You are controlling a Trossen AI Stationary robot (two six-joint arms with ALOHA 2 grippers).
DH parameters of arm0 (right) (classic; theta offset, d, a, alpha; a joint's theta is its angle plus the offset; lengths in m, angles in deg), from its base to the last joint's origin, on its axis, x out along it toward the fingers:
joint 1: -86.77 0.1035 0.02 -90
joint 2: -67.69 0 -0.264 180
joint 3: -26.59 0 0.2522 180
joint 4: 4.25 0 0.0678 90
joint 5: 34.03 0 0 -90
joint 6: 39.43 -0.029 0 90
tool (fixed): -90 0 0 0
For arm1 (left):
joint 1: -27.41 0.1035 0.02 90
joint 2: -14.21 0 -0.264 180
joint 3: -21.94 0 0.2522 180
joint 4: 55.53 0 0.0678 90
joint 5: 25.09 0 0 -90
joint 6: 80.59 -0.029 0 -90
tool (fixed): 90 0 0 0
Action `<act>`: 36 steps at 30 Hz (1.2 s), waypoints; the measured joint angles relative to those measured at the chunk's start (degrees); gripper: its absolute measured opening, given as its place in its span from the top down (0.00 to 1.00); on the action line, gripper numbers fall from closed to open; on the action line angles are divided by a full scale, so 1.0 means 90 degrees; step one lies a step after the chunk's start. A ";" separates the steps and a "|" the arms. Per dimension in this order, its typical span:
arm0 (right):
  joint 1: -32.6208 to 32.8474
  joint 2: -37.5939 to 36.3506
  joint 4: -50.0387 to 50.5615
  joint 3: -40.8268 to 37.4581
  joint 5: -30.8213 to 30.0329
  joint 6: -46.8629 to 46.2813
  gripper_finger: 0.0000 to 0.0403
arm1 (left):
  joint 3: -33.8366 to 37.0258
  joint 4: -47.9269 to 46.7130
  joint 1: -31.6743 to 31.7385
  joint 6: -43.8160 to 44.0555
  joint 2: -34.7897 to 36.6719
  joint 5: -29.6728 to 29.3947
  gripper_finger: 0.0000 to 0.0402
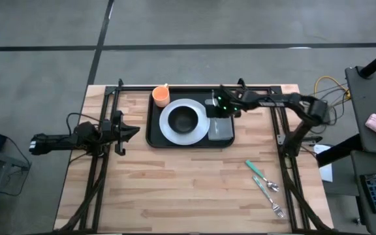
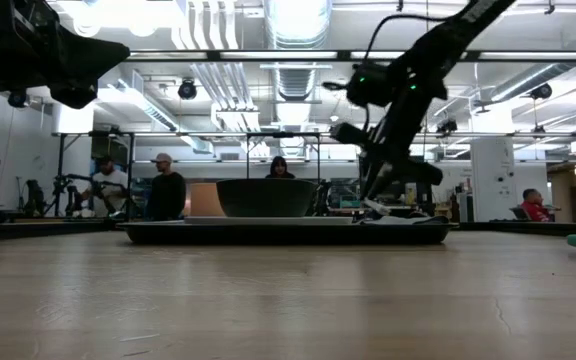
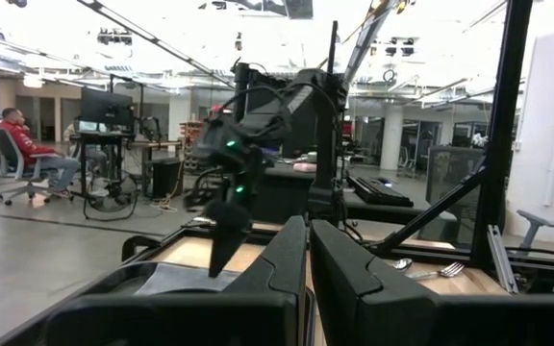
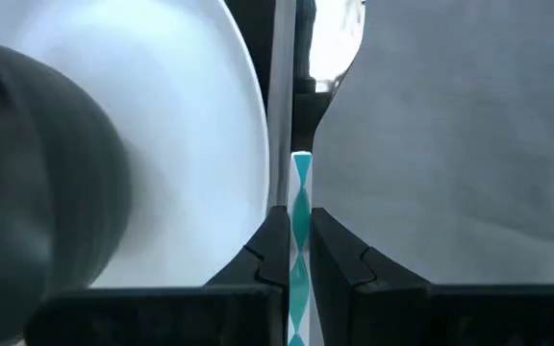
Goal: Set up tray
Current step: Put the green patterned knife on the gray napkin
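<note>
Right jaws (image 4: 299, 245) pinch teal-handled spoon (image 4: 301, 197) above the tray (image 1: 154, 134).

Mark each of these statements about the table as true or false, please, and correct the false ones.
1. The right gripper is shut on a spoon with a teal handle. True.
2. The orange cup stands on the bare table, outside the tray. False: it stands in a corner of the tray.
3. A dark bowl sits on the white plate. True.
4. The left gripper holds the grey napkin. False: it is shut on nothing, beside the tray; the napkin lies in the tray.
5. Two more utensils lie on the wood outside the tray. True.
</note>
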 joint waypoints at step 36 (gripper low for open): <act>-0.0189 0.1356 0.1284 0.1417 0.0218 -0.0142 0.97 | 0.0000 -0.0002 -0.0001 0.0000 0.0000 0.0002 1.00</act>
